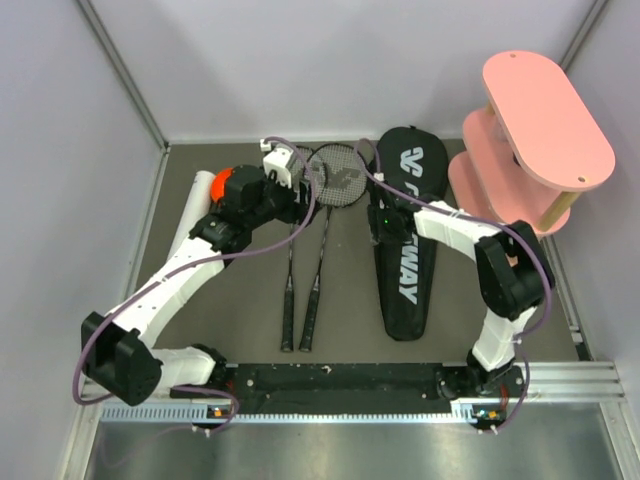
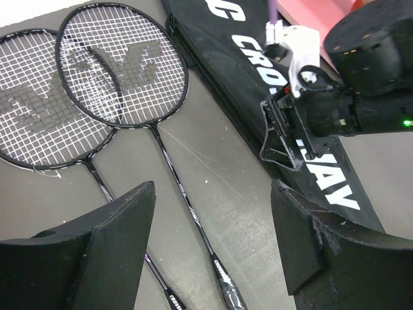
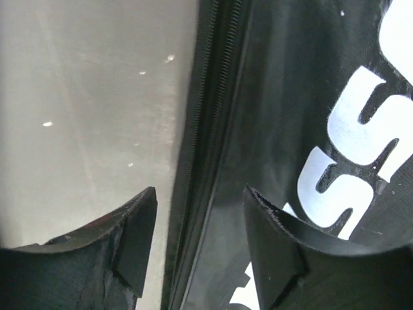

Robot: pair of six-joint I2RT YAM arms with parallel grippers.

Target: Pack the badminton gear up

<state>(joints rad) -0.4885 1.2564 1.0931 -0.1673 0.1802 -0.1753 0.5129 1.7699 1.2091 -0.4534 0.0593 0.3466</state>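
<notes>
Two black rackets (image 1: 318, 250) lie side by side at mid-table, heads far and handles near. One head (image 2: 122, 64) overlaps the other (image 2: 35, 110). My left gripper (image 1: 300, 200) hovers open over their shafts (image 2: 213, 187), nothing between its fingers. The black "CROSSWAY" bag (image 1: 405, 250) lies to the right of the rackets (image 2: 219, 39). My right gripper (image 1: 382, 218) is low at the bag's left side (image 2: 284, 139). It stands open (image 3: 200, 190) astride the bag's zippered edge (image 3: 206, 129). A white tube (image 1: 190, 215) and a round orange object lie at the left, partly under my left arm.
A pink tiered oval shelf (image 1: 545, 130) stands at the back right, close to the bag's head. Grey walls close in the table on the left, the back and the right. A black rail (image 1: 340, 378) runs along the near edge between the arm bases.
</notes>
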